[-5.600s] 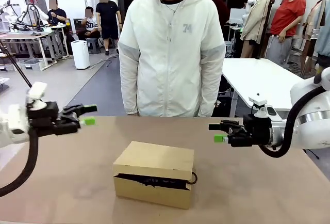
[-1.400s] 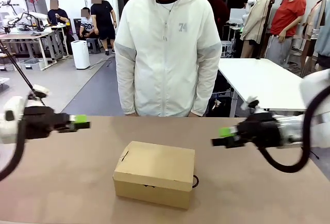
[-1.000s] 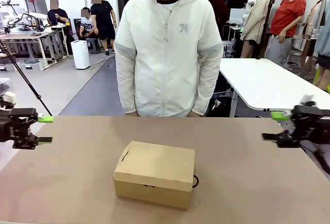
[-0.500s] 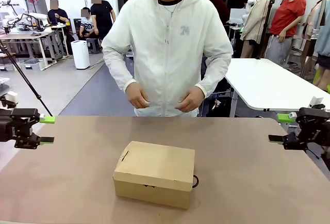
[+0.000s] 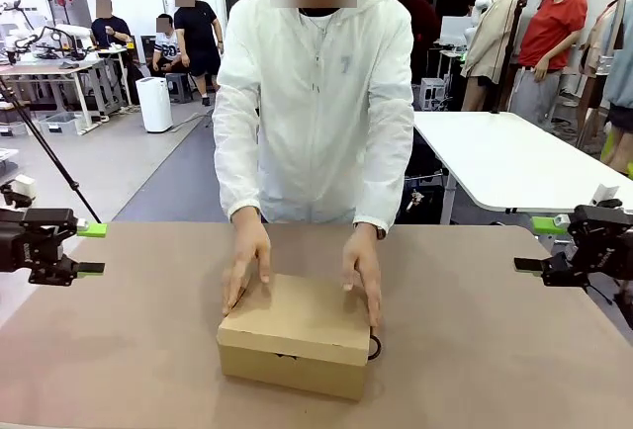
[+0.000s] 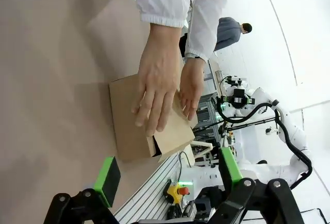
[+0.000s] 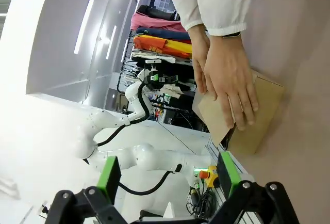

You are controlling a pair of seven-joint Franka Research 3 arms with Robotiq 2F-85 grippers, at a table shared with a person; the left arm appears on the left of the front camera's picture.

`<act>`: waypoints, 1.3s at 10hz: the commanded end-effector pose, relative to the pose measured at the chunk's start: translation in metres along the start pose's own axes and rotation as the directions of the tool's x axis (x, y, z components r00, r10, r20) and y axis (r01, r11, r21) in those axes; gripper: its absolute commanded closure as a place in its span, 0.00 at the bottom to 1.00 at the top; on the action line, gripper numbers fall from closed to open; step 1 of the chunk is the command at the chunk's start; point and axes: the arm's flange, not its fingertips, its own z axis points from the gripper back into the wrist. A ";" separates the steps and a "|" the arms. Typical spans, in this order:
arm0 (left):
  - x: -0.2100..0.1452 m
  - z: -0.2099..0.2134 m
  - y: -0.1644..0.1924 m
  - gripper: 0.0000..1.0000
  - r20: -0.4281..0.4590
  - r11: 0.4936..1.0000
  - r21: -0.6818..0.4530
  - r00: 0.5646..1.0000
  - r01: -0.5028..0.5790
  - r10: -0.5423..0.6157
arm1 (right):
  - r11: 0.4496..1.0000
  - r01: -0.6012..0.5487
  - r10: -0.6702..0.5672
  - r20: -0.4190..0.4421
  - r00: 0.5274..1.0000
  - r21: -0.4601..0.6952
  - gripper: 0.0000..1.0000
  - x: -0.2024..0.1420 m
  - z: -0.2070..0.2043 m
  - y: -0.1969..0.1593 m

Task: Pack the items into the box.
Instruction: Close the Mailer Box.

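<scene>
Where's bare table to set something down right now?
Either side of the box: between it and the left gripper, and between it and the right gripper. The middle is crowded; the person's hands rest on the lid.

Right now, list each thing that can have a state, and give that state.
Box: lid shut, resting on the table, both of the person's hands on top.
Left claw: open, empty, out by the table's left edge.
Right claw: open, empty, out by the right edge.
Person's hands: flat, palms down on the lid.
</scene>
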 end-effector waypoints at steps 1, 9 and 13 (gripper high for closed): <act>0.001 0.001 0.002 0.00 0.020 1.000 -0.011 1.000 0.012 -0.011 | 1.000 -0.001 0.001 -0.003 1.000 0.006 0.00 0.000 -0.001 0.004; 0.001 0.001 0.002 0.00 0.020 1.000 -0.011 1.000 0.012 -0.011 | 1.000 -0.001 0.001 -0.003 1.000 0.006 0.00 0.000 -0.001 0.004; 0.001 0.001 0.002 0.00 0.020 1.000 -0.011 1.000 0.012 -0.011 | 1.000 -0.001 0.001 -0.003 1.000 0.006 0.00 0.000 -0.001 0.004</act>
